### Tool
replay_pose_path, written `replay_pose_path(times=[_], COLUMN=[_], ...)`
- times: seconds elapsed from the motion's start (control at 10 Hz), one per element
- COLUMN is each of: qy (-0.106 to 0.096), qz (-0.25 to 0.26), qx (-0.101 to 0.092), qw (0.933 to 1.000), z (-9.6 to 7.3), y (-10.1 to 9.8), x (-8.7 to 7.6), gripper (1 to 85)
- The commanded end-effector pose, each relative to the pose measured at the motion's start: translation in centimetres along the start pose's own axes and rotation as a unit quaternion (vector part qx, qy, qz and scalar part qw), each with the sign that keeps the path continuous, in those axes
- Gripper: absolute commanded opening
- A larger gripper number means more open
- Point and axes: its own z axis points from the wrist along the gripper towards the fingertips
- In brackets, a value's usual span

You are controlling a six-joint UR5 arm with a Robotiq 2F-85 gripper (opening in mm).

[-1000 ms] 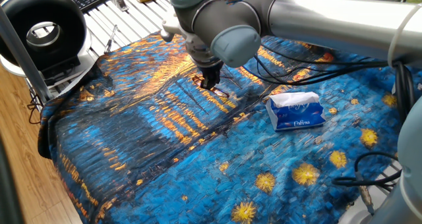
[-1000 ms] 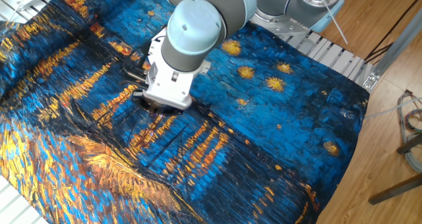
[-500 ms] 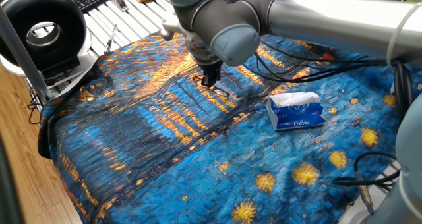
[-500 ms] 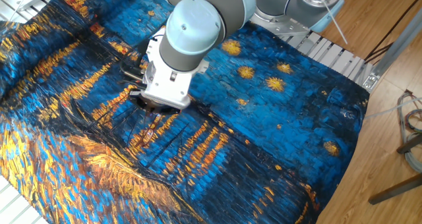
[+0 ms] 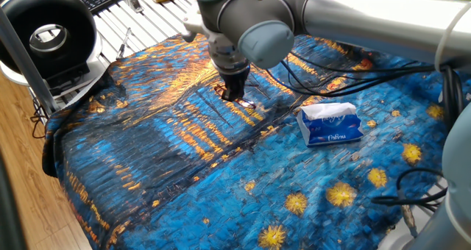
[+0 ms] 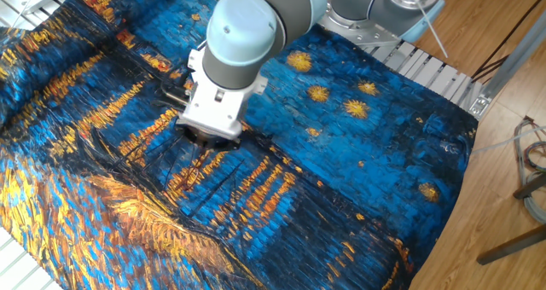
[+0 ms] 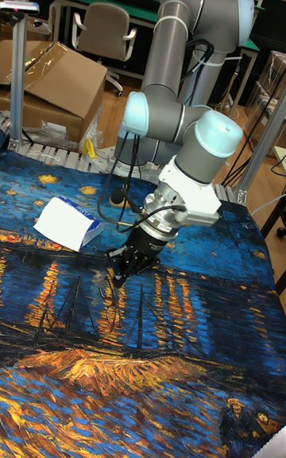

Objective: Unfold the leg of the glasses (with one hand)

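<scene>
Starry-night patterned cloth (image 5: 184, 176) is covering the worktop, with a workshop bench and chair standing behind in the tall fixed view.

Fingers: the hand (image 5: 234, 95) is pointing down at a slight tilt, tips right at the cloth. In the tall fixed view the hand (image 7: 119, 267) is showing its dark fingers (image 7: 114, 261) low and close to one another, but I cannot tell whether they are pinching anything; in the other fixed view the wrist is hiding them completely.

Task thing: the glasses (image 5: 243, 102) are lying on the cloth just beside and partly under the tips, only a thin dark rim and a pale lens glint showing. Leg position is too small to read.

Change over the last second: the wrist is drifting slightly along the cloth, up-left in the other fixed view, while the tips are staying at cloth height. The glasses are appearing in much the same spot. Judgement: the arm is probably sweeping or dragging a leg outward, mid-step, not finished.

Outward: black cables (image 6: 175, 94) are trailing beside the wrist. A blue-white tissue pack (image 5: 330, 124) is sitting well apart from the hand. A round black fan (image 5: 45, 33) is standing off the cloth's corner.

Risk, as judged: a thin frame may slide with the tips instead of opening.
</scene>
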Motion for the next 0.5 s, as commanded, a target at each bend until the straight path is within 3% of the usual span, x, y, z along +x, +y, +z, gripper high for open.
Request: replay_pose_path(times=[0.0,0.1,0.4], qy=[0.009,0.015,0.029], qz=[0.027,0.035,0.046], qx=[-0.038,-0.058,-0.079], qw=[0.9989,0.9976,0.9954], z=[0.5,0.7,1.0], y=[0.8,1.3,1.6], x=[1.7,2.5,4.9], gripper=[1.0,1.0,1.0])
